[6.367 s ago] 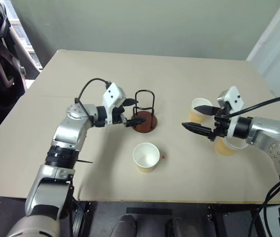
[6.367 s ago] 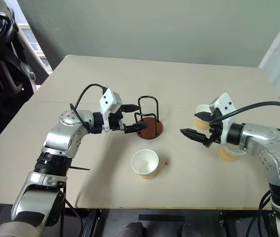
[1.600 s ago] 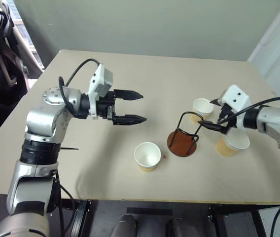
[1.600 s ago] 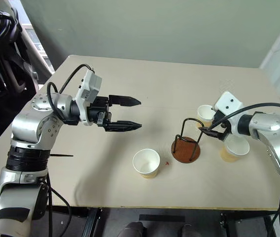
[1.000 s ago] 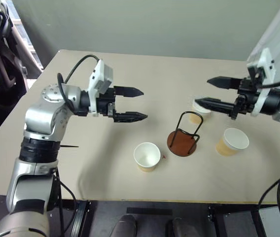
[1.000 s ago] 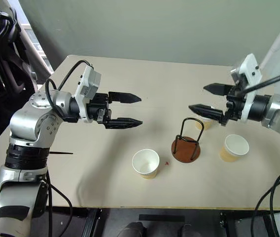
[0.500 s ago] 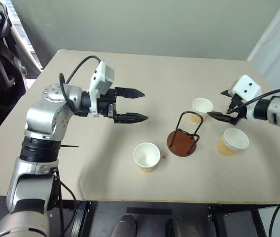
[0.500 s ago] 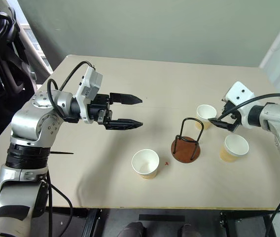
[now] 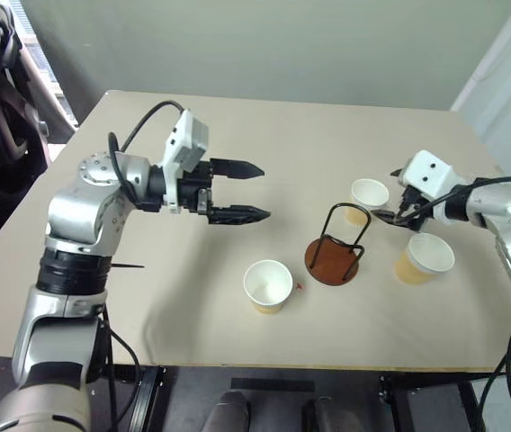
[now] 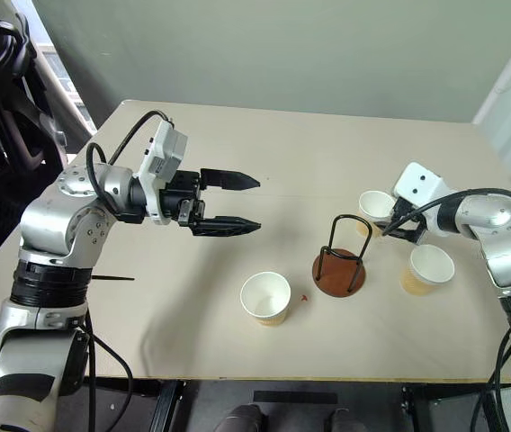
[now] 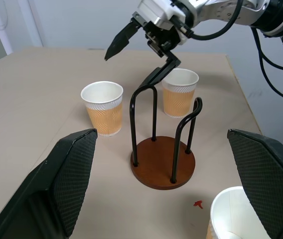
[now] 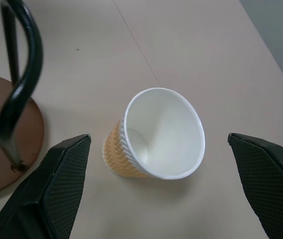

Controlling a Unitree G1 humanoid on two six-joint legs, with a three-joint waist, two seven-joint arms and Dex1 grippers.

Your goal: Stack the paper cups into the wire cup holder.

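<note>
Right claw (image 9: pixel 383 216) is spread wide, holding nothing, and sits low over the worktop (image 9: pixel 237 135) with one fingertip at the top of the wire cup holder (image 9: pixel 334 247) and the far paper cup (image 9: pixel 368 198) just beyond its fingers. In the right wrist view this cup (image 12: pixel 156 134) stands upright between the two spread fingers, clear of both, with a wire loop and part of the brown base (image 12: pixel 7 144) beside it. Left claw (image 9: pixel 260 191) is also spread wide and empty, raised above the worktop and pointing toward the right claw, well apart from the holder. The holder stands upright and empty between the two claws, nearer the right one. A second paper cup (image 9: pixel 424 257) stands upright just beside the right claw on its near side, not touched. The third paper cup (image 9: pixel 268 285) stands upright near the worktop's front edge, below the left claw's fingertips and near the holder's base. All three cups are separate and none is stacked.
</note>
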